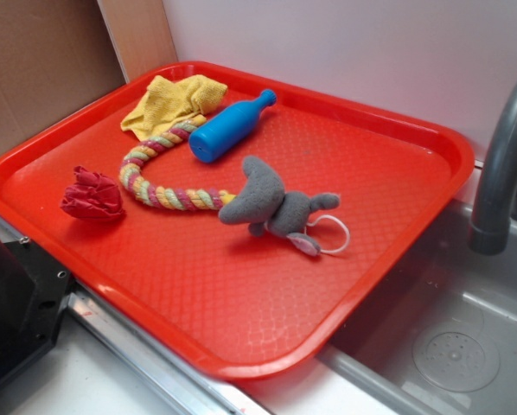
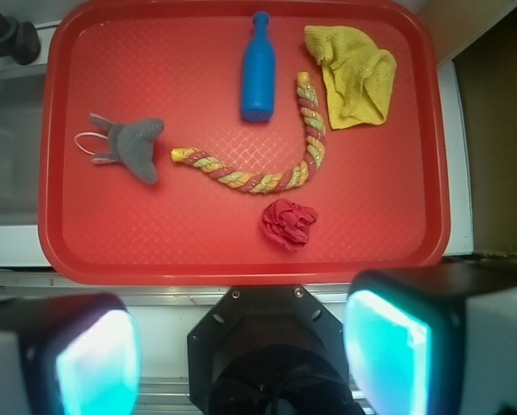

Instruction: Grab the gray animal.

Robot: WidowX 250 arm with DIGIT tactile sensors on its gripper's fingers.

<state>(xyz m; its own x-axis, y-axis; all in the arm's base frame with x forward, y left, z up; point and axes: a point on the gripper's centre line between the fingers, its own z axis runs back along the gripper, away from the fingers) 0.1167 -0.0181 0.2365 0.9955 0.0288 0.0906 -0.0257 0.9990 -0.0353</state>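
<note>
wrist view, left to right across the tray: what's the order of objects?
gray animal → blue bottle → red cloth lump → yellow cloth. The braided rope spans from just right of the animal to under the yellow cloth, so it has no single slot.

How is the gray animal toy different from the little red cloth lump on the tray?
The gray animal is gray with a pinkish patch and a thin white cord loop; the red cloth lump is one plain red colour. The gray animal spreads out flat with a wide fin-like part, while the red cloth lump is bunched into a crumpled ball. The gray animal almost touches the rope's yellow tip; the lump lies apart from the rope. Both look soft and lie on the red tray.
</note>
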